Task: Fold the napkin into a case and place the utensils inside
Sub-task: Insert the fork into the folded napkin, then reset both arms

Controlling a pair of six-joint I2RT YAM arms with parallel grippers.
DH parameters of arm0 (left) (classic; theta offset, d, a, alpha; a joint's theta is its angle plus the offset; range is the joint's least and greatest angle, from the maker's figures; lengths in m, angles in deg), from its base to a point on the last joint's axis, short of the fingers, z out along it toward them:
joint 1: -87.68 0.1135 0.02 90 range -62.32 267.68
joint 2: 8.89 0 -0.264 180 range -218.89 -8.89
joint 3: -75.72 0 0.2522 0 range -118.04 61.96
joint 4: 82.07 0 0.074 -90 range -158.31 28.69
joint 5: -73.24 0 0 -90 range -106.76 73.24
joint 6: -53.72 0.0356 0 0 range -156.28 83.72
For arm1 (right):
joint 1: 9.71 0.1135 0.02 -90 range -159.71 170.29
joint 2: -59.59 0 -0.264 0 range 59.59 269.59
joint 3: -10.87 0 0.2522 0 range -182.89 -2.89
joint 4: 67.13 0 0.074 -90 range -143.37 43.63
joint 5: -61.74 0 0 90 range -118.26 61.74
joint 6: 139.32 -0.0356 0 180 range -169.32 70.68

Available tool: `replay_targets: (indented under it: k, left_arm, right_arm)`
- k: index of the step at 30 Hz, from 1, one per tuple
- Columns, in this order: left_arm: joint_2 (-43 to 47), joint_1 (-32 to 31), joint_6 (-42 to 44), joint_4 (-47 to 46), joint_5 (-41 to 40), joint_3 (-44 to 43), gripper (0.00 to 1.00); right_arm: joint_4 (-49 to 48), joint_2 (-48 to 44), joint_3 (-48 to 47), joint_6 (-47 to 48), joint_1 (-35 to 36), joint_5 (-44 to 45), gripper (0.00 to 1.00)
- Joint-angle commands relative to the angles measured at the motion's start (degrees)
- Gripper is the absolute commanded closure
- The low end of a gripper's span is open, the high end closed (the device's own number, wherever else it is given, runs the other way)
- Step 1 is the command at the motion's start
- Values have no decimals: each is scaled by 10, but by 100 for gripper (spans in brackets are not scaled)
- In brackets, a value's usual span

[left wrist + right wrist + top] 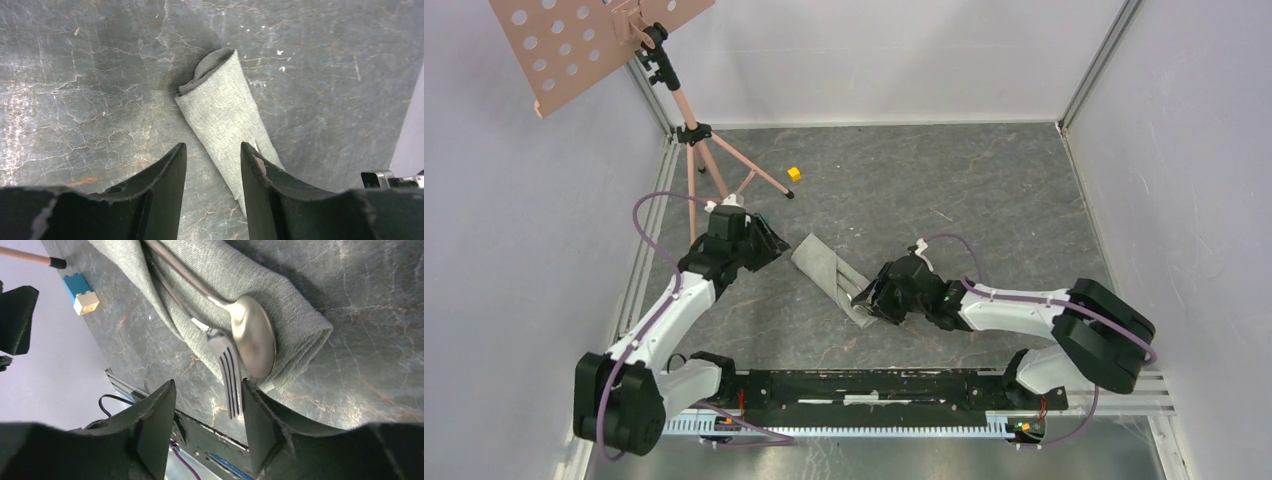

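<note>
The napkin [821,264] lies folded into a narrow grey-green case [222,112] on the dark table between the two arms. In the right wrist view a silver spoon [254,335] and a fork [226,362] lie with their handles tucked into the cloth [300,315] and their heads sticking out at its end. My right gripper [207,386] [865,298] is open at that end, with the fork tines close beside its right finger but not pinched. My left gripper [213,147] [776,243] hovers open over the other end of the case, holding nothing.
A pink music stand [686,130] rises at the back left, one foot [31,258] showing in the right wrist view. A small yellow cube [794,173] lies behind the napkin. A blue and cream block [81,294] sits near the stand. White walls enclose the table.
</note>
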Motion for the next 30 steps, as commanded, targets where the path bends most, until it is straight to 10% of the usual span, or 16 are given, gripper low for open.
replay_targets:
  k: [1, 15, 30]
  left_arm:
    - [51, 1, 32, 39, 3, -34, 48]
    - [254, 1, 148, 102, 207, -217, 8]
    - [299, 1, 217, 197, 87, -459, 0]
  right_arm:
    - [61, -64, -7, 40, 7, 36, 40]
    - [471, -353, -262, 516, 22, 359, 11]
    - [375, -527, -393, 796, 22, 411, 2]
